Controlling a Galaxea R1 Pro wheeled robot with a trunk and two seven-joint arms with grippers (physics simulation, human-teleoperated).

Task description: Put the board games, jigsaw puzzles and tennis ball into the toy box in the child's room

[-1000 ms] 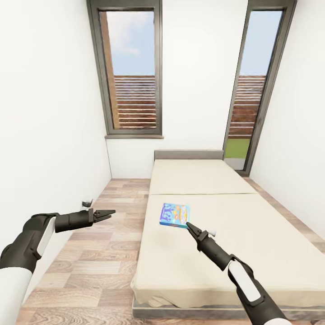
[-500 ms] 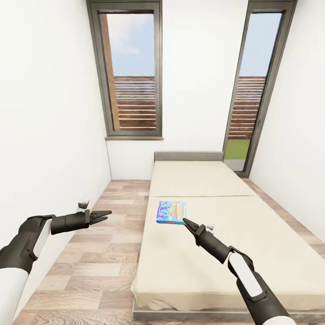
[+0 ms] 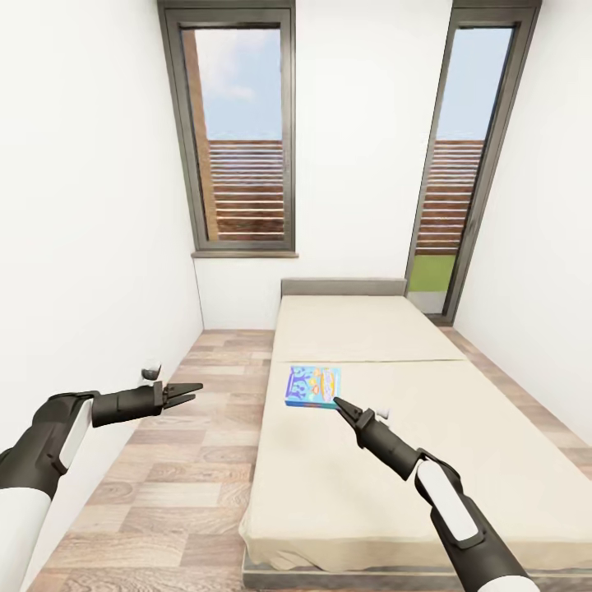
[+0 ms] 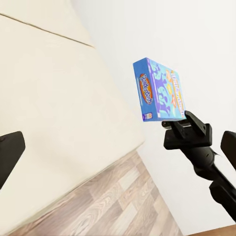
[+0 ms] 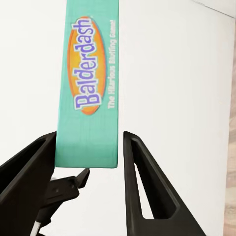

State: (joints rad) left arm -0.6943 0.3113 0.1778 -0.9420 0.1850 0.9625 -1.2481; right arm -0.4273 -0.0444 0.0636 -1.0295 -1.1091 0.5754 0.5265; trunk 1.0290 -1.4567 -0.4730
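Observation:
A blue board game [image 3: 313,386] is at the middle of the bed [image 3: 370,329], near its left edge. My right gripper [image 3: 335,402] has the box's near corner between its fingers. The right wrist view shows the box's teal edge, lettered Balderdash [image 5: 88,88], between the two dark fingers [image 5: 142,182]. In the left wrist view the box [image 4: 160,93] stands raised off the beige mattress, held by the right gripper [image 4: 184,125]. My left gripper [image 3: 193,390] hangs open over the wooden floor beside the bed, with nothing in it.
The bed fills the narrow room's right half, with its grey headboard [image 3: 344,287] at the far wall. A strip of wooden floor [image 3: 189,460] runs along its left side, next to the white wall. A small white fitting [image 3: 150,371] sits on my left gripper.
My right gripper and the blue board game have shifted slightly up and to the left over the mattress. My left arm has dropped a little. Nothing has moved in the last half second.

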